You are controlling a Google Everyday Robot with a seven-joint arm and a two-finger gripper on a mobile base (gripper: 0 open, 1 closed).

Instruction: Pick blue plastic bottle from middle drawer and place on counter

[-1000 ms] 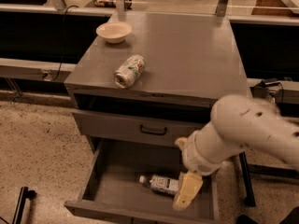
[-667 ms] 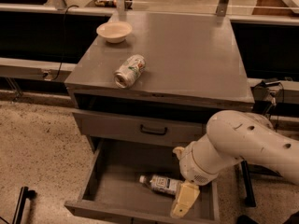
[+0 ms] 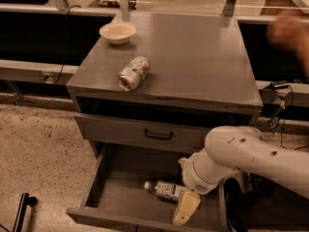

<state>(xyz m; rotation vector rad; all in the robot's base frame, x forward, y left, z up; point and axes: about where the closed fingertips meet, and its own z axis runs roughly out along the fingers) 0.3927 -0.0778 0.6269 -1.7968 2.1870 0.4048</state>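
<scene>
The blue plastic bottle (image 3: 164,190), clear with a white cap and a printed label, lies on its side in the open middle drawer (image 3: 94,185), cap pointing left. My gripper (image 3: 185,210) hangs down inside the drawer at the bottle's right end, close to or touching it. The white arm (image 3: 241,158) reaches in from the right. The grey counter (image 3: 193,57) tops the cabinet above.
A silver drink can (image 3: 133,73) lies on its side near the counter's front left. A beige bowl (image 3: 117,32) stands at the back left. A closed drawer front with a black handle (image 3: 159,135) sits above the open drawer. A blurred brownish shape (image 3: 292,33) is at the right edge.
My gripper has sunk lower into the drawer and shifted slightly left, nearer the bottle's right end. The bottle, can and bowl have not moved.
</scene>
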